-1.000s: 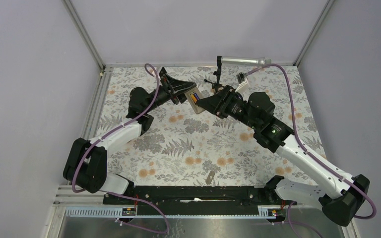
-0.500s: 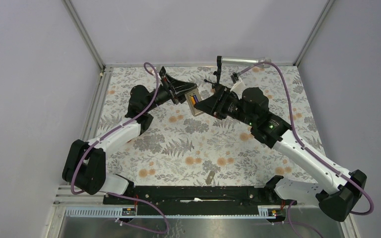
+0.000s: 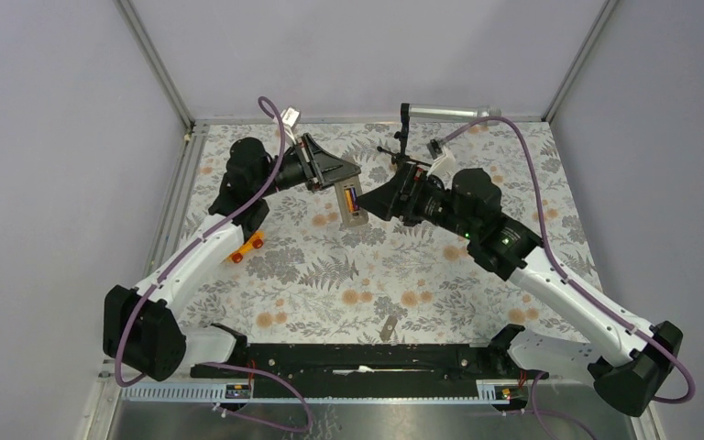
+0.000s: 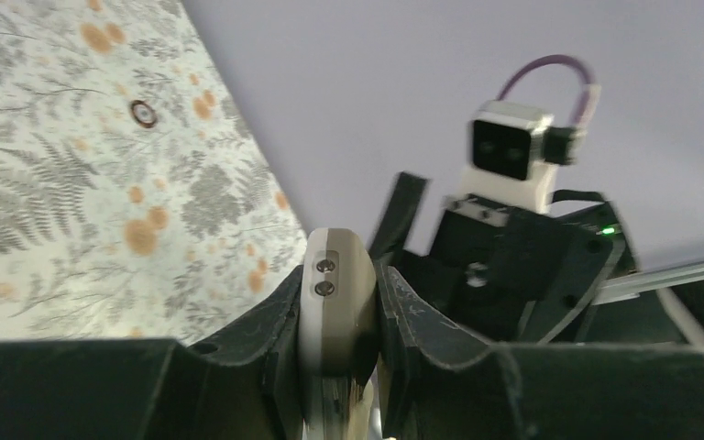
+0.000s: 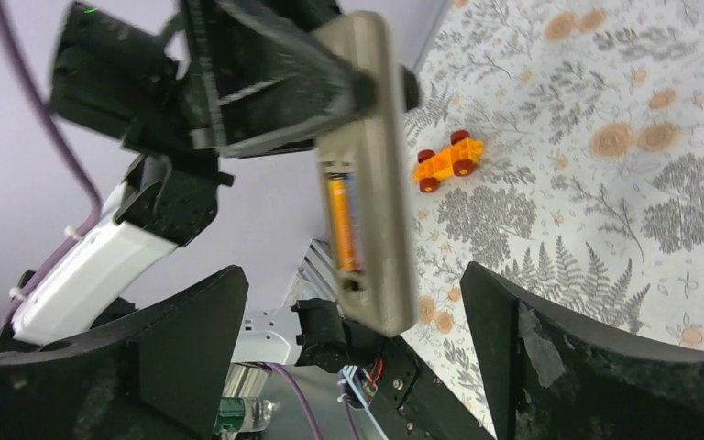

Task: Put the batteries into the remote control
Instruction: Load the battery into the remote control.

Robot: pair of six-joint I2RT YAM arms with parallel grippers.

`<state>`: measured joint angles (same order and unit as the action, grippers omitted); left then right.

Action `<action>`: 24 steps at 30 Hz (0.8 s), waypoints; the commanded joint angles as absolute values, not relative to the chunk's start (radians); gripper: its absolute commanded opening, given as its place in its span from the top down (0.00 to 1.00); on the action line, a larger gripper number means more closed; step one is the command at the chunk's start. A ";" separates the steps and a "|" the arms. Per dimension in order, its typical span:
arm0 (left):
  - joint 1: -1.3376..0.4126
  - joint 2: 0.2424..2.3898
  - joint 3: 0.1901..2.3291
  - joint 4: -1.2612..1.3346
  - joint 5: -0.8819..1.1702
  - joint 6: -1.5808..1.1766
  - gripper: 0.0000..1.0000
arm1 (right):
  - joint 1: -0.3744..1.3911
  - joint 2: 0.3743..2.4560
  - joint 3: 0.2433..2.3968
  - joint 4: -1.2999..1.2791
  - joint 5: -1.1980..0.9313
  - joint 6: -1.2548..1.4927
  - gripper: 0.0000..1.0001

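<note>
While you held the remote (image 3: 352, 218) up off the table (image 3: 394, 275), toward the back of the workspace, its open back faced the right arm. Left gripper (image 3: 339, 181) was clamped on its far end. The left wrist view showed both fingers (image 4: 280, 316) pressed against its sides.

Batteries (image 3: 351, 197) sat side by side in the back. Orange cell (image 5: 340, 220) read clearly in the right wrist view. Dark cell (image 5: 355, 229) showed only as a thin strip beside it, so I couldn't confirm it was fully down.

Right gripper (image 3: 373, 203) sat just beside the remote, fingers (image 5: 183, 348) spread wide, holding nothing and not touching it.

My read: loading was done or nearly done. Both cells were in, which left a seating check and the cover. No cover was on the back. A small tan piece (image 3: 388, 327) lay on the table near the arm bases. It could have been the cover, but it was too small to tell.

Toy car (image 3: 247, 246) was on the table under the left arm, well apart and not in play.
</note>
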<state>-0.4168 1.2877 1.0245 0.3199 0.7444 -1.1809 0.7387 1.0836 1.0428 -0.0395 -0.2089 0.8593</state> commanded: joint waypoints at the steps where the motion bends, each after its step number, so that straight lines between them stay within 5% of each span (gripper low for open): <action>1: -0.390 1.262 1.078 0.229 0.824 -0.978 1.00 | 0.738 1.032 1.048 0.065 -0.252 0.743 0.05; 16: -0.390 1.247 1.068 0.302 0.880 -0.971 1.00 | 0.738 1.130 1.086 0.006 -0.288 0.670 0.15; 24: -0.331 1.182 1.047 0.051 0.674 -0.829 1.00 | 0.739 1.127 1.122 -0.339 -0.100 0.523 0.14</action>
